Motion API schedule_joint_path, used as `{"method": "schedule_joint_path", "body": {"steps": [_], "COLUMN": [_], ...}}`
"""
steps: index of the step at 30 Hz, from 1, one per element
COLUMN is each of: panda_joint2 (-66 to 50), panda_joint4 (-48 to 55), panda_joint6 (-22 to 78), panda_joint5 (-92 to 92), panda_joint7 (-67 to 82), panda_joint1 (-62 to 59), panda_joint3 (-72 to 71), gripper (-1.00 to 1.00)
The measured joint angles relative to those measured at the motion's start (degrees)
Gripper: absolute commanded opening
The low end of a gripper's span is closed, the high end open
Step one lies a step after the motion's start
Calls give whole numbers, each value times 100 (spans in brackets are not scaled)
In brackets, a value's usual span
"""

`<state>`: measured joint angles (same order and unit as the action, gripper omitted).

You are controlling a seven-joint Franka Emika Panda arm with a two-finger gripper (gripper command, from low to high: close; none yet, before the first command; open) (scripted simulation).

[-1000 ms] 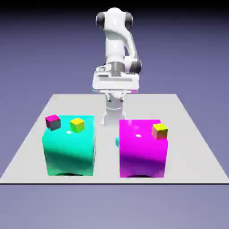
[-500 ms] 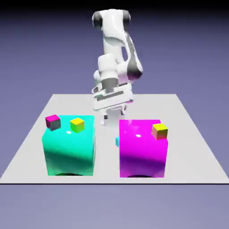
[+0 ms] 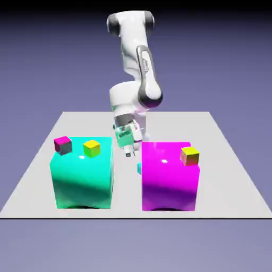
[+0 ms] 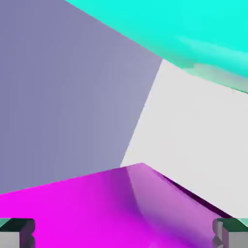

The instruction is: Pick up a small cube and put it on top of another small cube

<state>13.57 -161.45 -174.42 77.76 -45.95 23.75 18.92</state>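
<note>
Arm [image 3: 134, 48] was glossy white, rounded shells, dark grey caps at shoulder and elbow, grey band round the wrist; hand [image 3: 127, 134] white with a green tint on one face; fingertips [image 4: 9, 237] small, blocky, grey, dark green on top

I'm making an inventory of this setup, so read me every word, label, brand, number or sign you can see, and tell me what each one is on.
There are none to read. The big cyan block, the big magenta block and the small cubes on top of them show only plain color. The robot arm shows no readable lettering either.
</note>
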Motion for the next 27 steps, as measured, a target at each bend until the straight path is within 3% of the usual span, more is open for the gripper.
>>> {"method": "schedule_joint_path", "body": {"steps": [16, 27], "panda_joint2": [-1023, -668], "panda_joint4": [38, -906], "panda_joint6": [-37, -39], "panda_joint5": [3987, 5413], "panda_joint7": [-10, -2145], "panda_joint1": [1275, 535], "panda_joint3": [1161, -762], "gripper": [0, 0]}}
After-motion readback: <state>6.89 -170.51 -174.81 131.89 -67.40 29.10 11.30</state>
